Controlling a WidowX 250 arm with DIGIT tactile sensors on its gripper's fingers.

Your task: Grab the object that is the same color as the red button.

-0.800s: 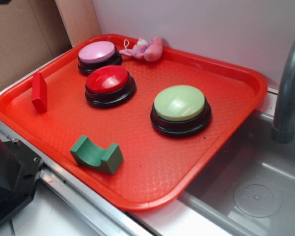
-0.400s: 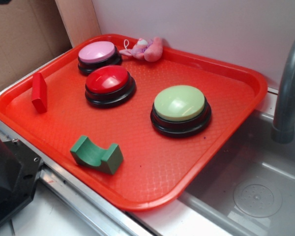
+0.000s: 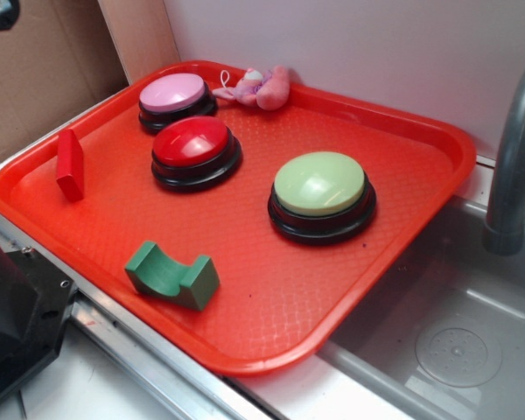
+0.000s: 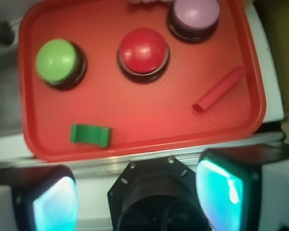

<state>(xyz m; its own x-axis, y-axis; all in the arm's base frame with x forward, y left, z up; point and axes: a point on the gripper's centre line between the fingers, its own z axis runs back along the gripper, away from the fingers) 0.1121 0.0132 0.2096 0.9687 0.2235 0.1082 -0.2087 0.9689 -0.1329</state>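
We see our gripper (image 4: 137,197) from the wrist view: two broad fingers (image 4: 226,190) with black rims and glowing cyan-tinted faces. Between them sits a black octagonal mount (image 4: 151,192) studded with small silver screws.
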